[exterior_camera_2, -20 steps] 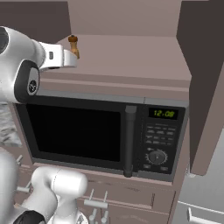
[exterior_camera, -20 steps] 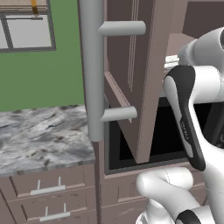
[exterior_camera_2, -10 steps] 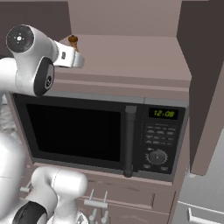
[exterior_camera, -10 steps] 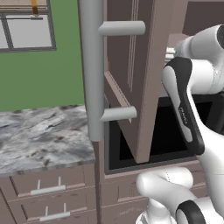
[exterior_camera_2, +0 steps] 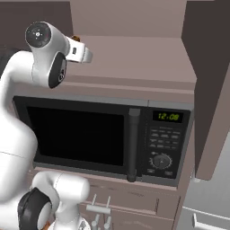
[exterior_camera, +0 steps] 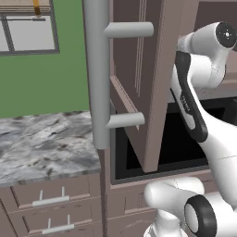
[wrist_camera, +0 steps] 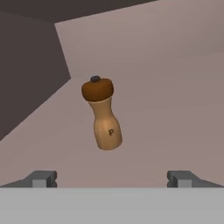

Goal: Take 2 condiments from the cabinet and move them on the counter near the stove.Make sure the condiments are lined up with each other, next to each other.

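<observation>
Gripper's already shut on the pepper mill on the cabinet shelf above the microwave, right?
Not shut. In the hand view the gripper stands open, its fingertips wide apart and short of the pepper mill, which stands free on the cabinet shelf. The rest holds: the right base view shows that shelf above the microwave.

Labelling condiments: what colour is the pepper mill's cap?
Dark reddish-brown cap on the tan wooden mill; hand view.
</observation>
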